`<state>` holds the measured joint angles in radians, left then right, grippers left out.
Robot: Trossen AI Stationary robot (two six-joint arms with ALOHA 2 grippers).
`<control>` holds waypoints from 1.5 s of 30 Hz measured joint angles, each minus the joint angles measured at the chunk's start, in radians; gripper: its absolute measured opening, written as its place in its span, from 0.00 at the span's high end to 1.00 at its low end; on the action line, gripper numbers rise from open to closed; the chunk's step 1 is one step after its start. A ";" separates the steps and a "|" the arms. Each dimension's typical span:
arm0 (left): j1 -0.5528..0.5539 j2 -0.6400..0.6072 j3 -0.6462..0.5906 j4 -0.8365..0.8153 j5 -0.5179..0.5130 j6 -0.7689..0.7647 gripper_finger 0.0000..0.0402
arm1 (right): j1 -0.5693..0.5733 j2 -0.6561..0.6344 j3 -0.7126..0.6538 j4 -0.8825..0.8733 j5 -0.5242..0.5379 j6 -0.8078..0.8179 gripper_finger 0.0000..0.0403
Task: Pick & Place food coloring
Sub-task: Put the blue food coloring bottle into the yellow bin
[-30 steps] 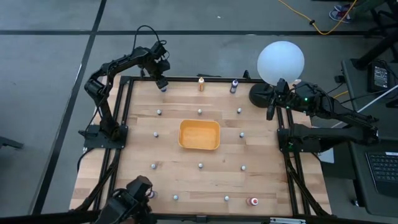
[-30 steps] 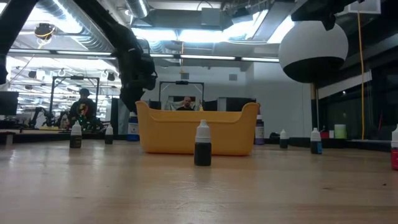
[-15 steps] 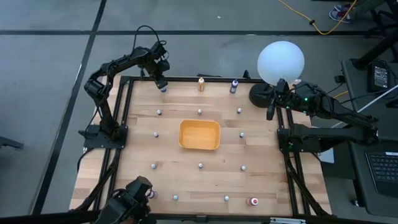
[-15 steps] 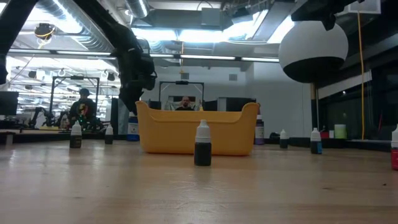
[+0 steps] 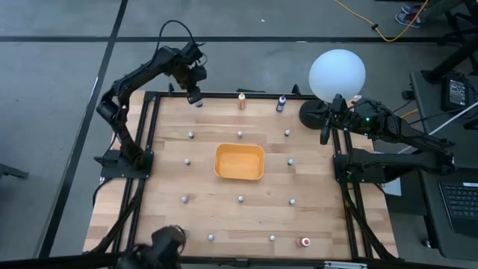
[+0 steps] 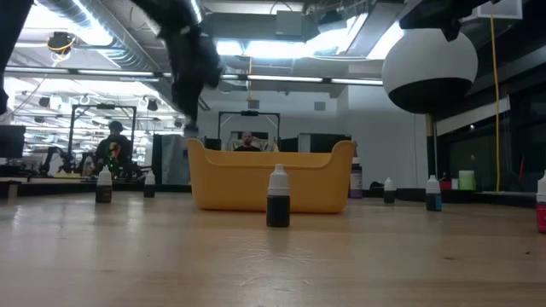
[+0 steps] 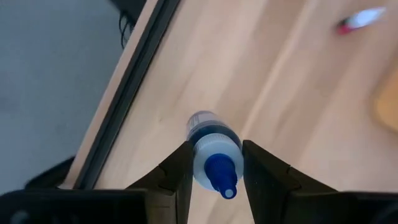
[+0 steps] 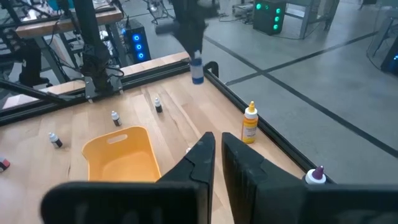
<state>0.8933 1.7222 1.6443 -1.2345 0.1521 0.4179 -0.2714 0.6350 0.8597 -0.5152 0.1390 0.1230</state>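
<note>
The orange tray [image 5: 240, 162] mid-table looks empty, with little food coloring bottles [image 5: 240, 199] scattered around it. The left gripper [image 7: 214, 163] is clamped on a blue-capped bottle [image 7: 213, 149] and has lifted it off the far-left corner since a second ago. The right gripper [image 8: 216, 155] sits closed by the lamp [image 5: 337, 73].

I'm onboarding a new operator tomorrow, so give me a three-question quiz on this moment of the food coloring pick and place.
1. True or false: the left gripper is shut on a blue-capped bottle.
2. Where does the right gripper sit? A) over the tray B) at the table's right edge, near the white globe lamp C) at the table's near edge
3. Fill in: the orange-yellow tray holds ___ bottles.

Key: 1 true; 2 B; 3 no
</note>
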 joint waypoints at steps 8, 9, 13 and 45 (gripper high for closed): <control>-0.218 -0.052 0.281 -0.222 -0.008 -0.168 0.72 | 0.000 0.000 0.000 0.000 0.000 -0.001 0.92; -0.246 -0.057 0.313 -0.234 -0.010 -0.195 0.72 | 0.000 0.000 0.000 0.000 0.000 -0.002 0.92; -0.348 -0.074 0.443 -0.312 -0.014 -0.321 0.72 | 0.000 0.000 0.000 0.000 0.000 -0.004 0.92; -0.685 -0.110 0.246 -0.116 0.000 -0.298 0.72 | 0.000 0.000 0.000 -0.007 -0.001 -0.053 0.92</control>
<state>0.2082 1.6119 1.8906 -1.3507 0.1516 0.1195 -0.2710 0.6346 0.8597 -0.5224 0.1379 0.0700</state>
